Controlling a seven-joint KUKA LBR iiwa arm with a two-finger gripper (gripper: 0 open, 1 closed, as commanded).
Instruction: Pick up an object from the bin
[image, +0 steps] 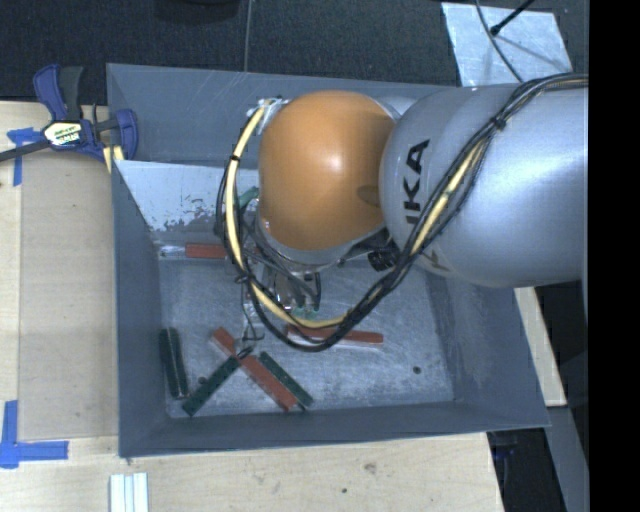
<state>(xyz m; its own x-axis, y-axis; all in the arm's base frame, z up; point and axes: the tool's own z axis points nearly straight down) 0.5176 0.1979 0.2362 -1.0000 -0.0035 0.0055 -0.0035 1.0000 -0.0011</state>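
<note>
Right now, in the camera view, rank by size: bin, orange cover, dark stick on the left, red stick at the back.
1. Bin
2. Orange cover, though it sits nearer the camera
3. Dark stick at the left
4. Red stick by the back wall, possibly cut off by cables, so unsure

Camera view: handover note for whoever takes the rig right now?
End effector: low in the bin, under the orange cover, just above the crossed pair; no hold visible.
Things: crossed red-brown stick and dark green stick at front centre; lone green stick at left; back red stick by the far wall; right red stick under the cables.
Done: arm is down in the bin.
Left: grasp one stick, lift it out.
</note>
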